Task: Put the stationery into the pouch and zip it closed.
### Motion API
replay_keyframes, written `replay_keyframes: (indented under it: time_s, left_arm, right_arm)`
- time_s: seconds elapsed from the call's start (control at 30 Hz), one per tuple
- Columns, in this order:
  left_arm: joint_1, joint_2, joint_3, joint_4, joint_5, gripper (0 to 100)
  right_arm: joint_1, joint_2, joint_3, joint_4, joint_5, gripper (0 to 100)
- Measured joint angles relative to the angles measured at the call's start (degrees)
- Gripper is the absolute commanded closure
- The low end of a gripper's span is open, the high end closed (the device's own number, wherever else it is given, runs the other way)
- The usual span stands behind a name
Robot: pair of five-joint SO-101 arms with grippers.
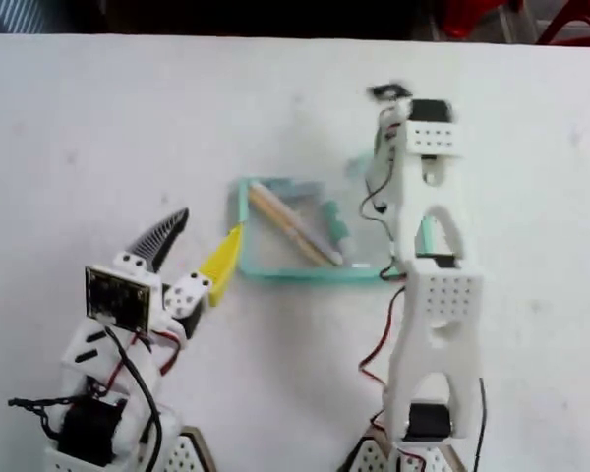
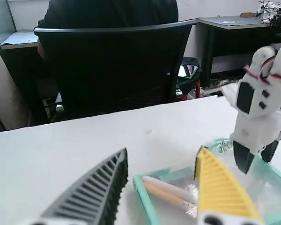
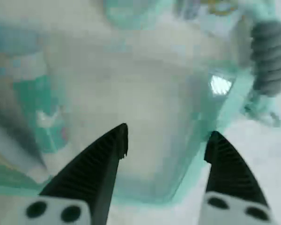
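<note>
High up, looks straight down on the white table point(image 1: 98, 118). On the left wrist, sits low and faces across the table toward a black chair point(image 2: 112, 61). On the right wrist, peers down closely into the pouch point(image 3: 145, 93). Shares that pouch across all three.

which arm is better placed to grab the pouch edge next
Probably right: the right tool, open, hangs just over the pouch, with its teal rim between the fingers. The left tool is open too, but only its yellow finger reaches the pouch's side; the black one is off it.
</note>
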Motion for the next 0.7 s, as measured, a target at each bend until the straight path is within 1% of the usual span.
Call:
replay_keyframes:
  time_s: [0.07,0.2,0.33,0.43,0.5,0.6,0.63,0.7]
  left_arm:
    - [0.0,0.0,0.0,0.0,0.0,76]
    - [0.0,0.0,0.0,0.0,0.0,76]
    - [-0.1,0.0,1.8,-1.3,0.0,76]
    - [-0.1,0.1,3.6,-3.8,0.0,81]
    - [-0.3,0.1,3.7,-4.4,0.0,86]
    - [-1.8,0.7,2.9,-4.3,-0.1,96]
    - [-2.6,0.9,1.8,-4.0,-0.5,99]
    - [-4.0,0.4,-0.8,-3.0,-2.5,97]
  right_arm:
    - [-1.1,-1.9,-0.4,0.2,0.0,75.3]
    - [-0.5,-5.1,-0.3,0.7,0.0,75.4]
    - [0.2,-14.2,-0.3,0.7,0.0,75.5]
    - [2.5,-22.9,0.9,0.8,0.0,76.3]
    - [3.8,-29.2,3.3,0.8,0.0,82.0]
    - [4.6,-37.8,9.7,0.8,0.0,98.0]
    - [4.8,-40.4,12.0,0.8,0.0,98.7]
    - [5.4,-45.1,16.6,0.8,0.0,94.6]
